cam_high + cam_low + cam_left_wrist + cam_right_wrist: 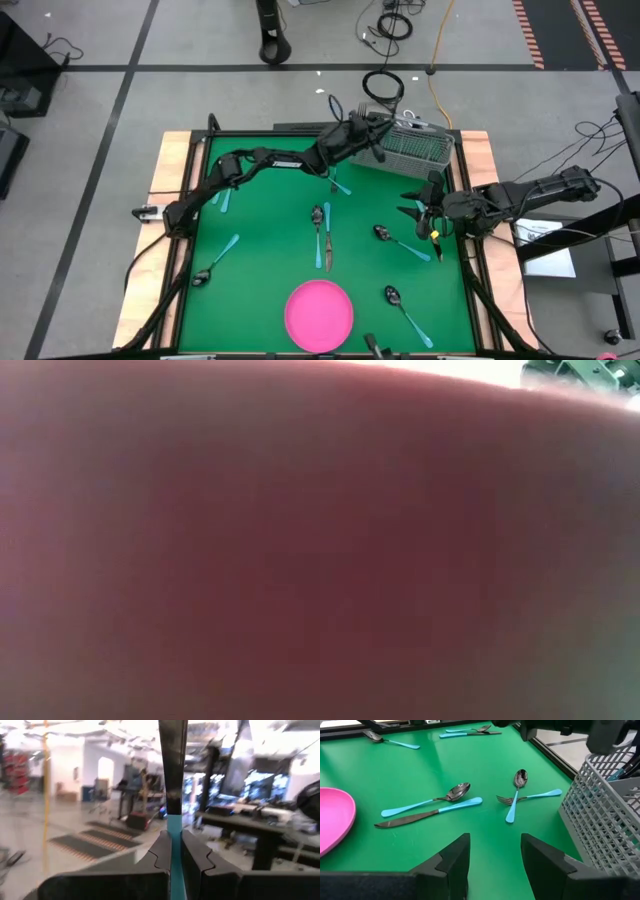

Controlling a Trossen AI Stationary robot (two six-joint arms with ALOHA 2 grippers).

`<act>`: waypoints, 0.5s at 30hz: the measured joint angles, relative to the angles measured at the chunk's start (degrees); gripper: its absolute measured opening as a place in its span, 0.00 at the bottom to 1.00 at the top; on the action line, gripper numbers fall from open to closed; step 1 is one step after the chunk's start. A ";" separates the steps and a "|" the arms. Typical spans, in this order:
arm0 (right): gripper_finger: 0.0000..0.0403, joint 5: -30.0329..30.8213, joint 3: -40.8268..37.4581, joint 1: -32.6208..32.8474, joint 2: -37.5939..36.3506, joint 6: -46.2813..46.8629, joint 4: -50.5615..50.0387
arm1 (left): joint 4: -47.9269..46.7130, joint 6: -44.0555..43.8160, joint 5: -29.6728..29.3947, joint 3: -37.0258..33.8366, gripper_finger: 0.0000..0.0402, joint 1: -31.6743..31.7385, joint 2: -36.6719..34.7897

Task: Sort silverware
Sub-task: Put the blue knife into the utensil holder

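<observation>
My left gripper (347,120) is at the table's far edge, beside the grey mesh basket (415,150), and is shut on a fork (173,765) with a dark head and a light-blue handle. Other silverware lies flat on the green mat: a spoon (451,793) beside a knife (427,812), a spoon (519,779) crossing a fork (530,796), a spoon (215,262) at the left and a spoon (405,308) near the front right. My right gripper (495,855) hangs open over the mat's right side, touching nothing. My left gripper pinches the fork's light-blue handle (175,827) between its two fingers, just below where the dark metal starts. The fingers reach out about level and lie across the handle. The fork stands roughly upright, tines up, clear of the table.
A round pink plate (320,312) sits at the mat's near edge. The low view is filled by a blurred pinkish-red surface. The basket (605,815) stands to one side of my right gripper. Cables lie on the floor beyond the table.
</observation>
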 joint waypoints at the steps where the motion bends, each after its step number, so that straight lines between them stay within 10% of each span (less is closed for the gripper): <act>1: 0.41 0.00 0.00 0.02 0.00 0.02 -0.23 | -1.09 0.00 -1.11 0.02 0.04 0.00 0.00; 15: 0.41 0.00 -0.02 0.02 0.01 1.29 -1.73 | -10.71 -5.49 -7.96 0.09 0.04 -0.74 -0.20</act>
